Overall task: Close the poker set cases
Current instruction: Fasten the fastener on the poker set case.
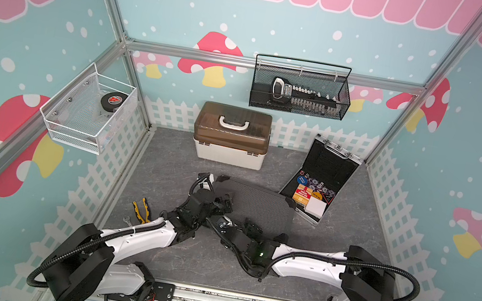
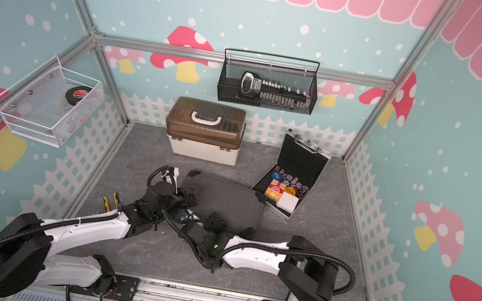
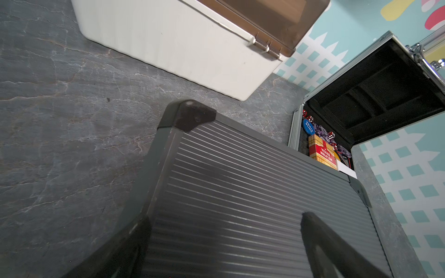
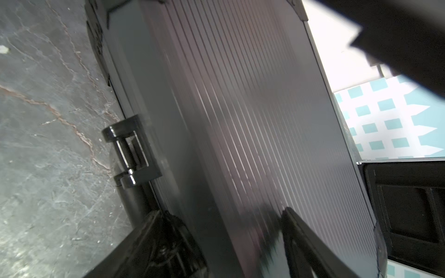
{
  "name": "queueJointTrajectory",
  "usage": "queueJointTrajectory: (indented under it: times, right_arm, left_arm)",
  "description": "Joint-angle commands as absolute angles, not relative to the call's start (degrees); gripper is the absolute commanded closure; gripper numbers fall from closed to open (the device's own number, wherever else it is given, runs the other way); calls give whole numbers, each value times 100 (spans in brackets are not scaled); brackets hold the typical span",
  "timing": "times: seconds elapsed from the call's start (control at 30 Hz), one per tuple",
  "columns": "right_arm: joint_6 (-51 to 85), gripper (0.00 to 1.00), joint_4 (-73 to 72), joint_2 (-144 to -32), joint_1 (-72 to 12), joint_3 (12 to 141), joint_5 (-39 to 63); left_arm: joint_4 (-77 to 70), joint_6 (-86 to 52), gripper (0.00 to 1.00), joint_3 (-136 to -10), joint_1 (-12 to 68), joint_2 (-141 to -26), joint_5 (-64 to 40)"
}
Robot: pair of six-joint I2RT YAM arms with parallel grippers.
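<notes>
**A:** Left gripper point(image 1: 225, 202) is released, with its jaws wide and straddling the left edge of the large black ribbed case with corner guards point(image 1: 260, 206). The case sits mid-table and the lid looks down.

**B:** Right gripper point(image 1: 250, 225) also has its jaws apart, at that case's near edge. We'd call the case rigid and heavyish, with slick ribs. Press flat on it, don't pinch.

**A:** Small silver aluminium case point(image 1: 332, 164) is to the right, gaping, with its lid upright and poker chips point(image 1: 315, 184) inside.

**B:** That lid looks light and stiff. We'd push at the top rim by its metal handle point(image 1: 337, 149). The base might skid.
</notes>
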State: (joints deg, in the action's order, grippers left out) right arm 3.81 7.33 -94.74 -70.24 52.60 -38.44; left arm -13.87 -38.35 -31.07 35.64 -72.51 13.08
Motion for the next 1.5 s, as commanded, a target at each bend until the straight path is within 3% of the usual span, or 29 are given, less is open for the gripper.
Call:
queueJointTrajectory:
  times: [0.0, 0.5, 1.03, 1.17, 1.47]
  right_arm:
    - [706, 27, 1793, -9795, -6941, 4845, -3269]
    - [327, 59, 1916, -9537, -6848, 4823, -2089]
    - [33, 76, 1570, -9325, -6200, 4616, -956]
    - [-27, 71, 1459, -9279, -6099, 4545, -890]
    - [-29, 39, 1827, -8939, -6060, 4861, -307]
  left_arm:
    - [-388, -4012, 1, -2780, 3448, -7416, 1467]
    - [-282, -3984, 1, -2877, 3446, -7405, 1493]
    - [18, -3925, 1, -3024, 3446, -7328, 1608]
    - [70, -3928, 1, -3076, 3449, -7322, 1626]
    - [115, -3936, 1, -3087, 3447, -7295, 1661]
